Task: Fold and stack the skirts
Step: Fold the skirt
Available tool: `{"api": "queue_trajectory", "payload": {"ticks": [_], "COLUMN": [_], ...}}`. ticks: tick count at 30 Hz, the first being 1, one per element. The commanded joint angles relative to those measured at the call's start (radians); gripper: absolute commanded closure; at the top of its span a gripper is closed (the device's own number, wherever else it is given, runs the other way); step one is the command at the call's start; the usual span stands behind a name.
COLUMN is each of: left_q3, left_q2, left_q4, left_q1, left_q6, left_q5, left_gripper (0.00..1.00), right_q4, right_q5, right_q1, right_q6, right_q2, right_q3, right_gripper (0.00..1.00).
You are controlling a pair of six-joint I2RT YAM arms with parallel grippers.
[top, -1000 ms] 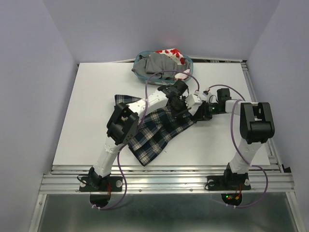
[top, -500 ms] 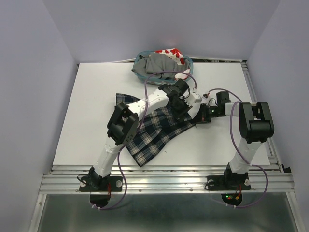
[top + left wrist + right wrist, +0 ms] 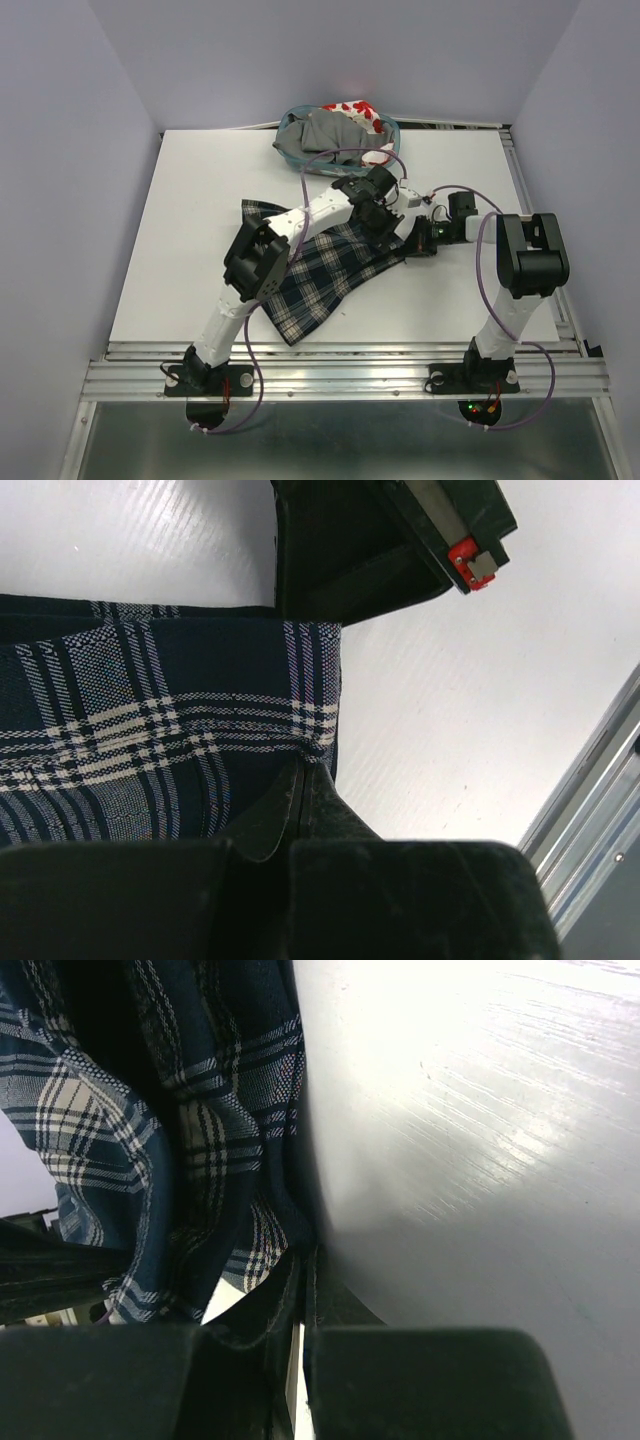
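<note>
The plaid skirt (image 3: 320, 275) lies spread on the white table (image 3: 190, 230), from mid-table toward the near edge. My left gripper (image 3: 385, 232) is shut on its right edge; in the left wrist view the plaid cloth (image 3: 170, 730) runs into the closed jaws (image 3: 305, 770). My right gripper (image 3: 410, 243) is shut on the same edge just to the right; its wrist view shows the plaid cloth (image 3: 190, 1130) pinched at the fingertips (image 3: 300, 1260). The grey skirt (image 3: 325, 130) and the white skirt with red print (image 3: 355, 110) lie in the basket.
The teal basket (image 3: 388, 128) stands at the back middle of the table. Purple cables loop over both arms. A metal rail (image 3: 350, 350) runs along the near table edge, and another rail borders the right side.
Both grippers have moved only a little, and the cloth lies about where it was.
</note>
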State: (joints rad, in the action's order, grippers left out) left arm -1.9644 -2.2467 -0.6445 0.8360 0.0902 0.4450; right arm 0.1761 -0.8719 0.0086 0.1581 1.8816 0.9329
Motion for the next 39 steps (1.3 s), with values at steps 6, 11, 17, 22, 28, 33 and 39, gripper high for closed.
{"api": "queue_trajectory", "payload": {"ticks": [6, 11, 17, 22, 28, 33, 39], "left_q3": [0.06, 0.157, 0.213, 0.222, 0.24, 0.242, 0.226], "left_q2": [-0.037, -0.048, -0.056, -0.056, -0.044, -0.044, -0.037], "left_q4": [0.103, 0.129, 0.173, 0.189, 0.215, 0.233, 0.223], "left_q1": [0.015, 0.015, 0.012, 0.012, 0.008, 0.005, -0.002], "left_q6": [-0.066, -0.084, -0.113, -0.116, -0.116, -0.119, -0.101], "left_q5": [0.107, 0.115, 0.133, 0.144, 0.147, 0.144, 0.107], "left_gripper": [1.0, 1.0, 1.0, 1.0, 0.93, 0.93, 0.87], "right_q4": [-0.024, 0.017, 0.146, 0.212, 0.218, 0.178, 0.14], "right_q5": [0.073, 0.123, 0.247, 0.238, 0.122, 0.093, 0.126], "right_q1": [0.013, 0.013, -0.019, -0.029, -0.029, -0.016, 0.014], "right_q6": [0.004, -0.015, -0.089, -0.078, -0.005, 0.024, -0.002], "right_q2": [-0.025, -0.05, -0.159, -0.225, -0.193, -0.145, -0.095], "right_q3": [-0.022, 0.004, 0.047, 0.084, 0.075, 0.032, -0.019], "right_gripper": [0.99, 0.94, 0.67, 0.57, 0.54, 0.5, 0.52]}}
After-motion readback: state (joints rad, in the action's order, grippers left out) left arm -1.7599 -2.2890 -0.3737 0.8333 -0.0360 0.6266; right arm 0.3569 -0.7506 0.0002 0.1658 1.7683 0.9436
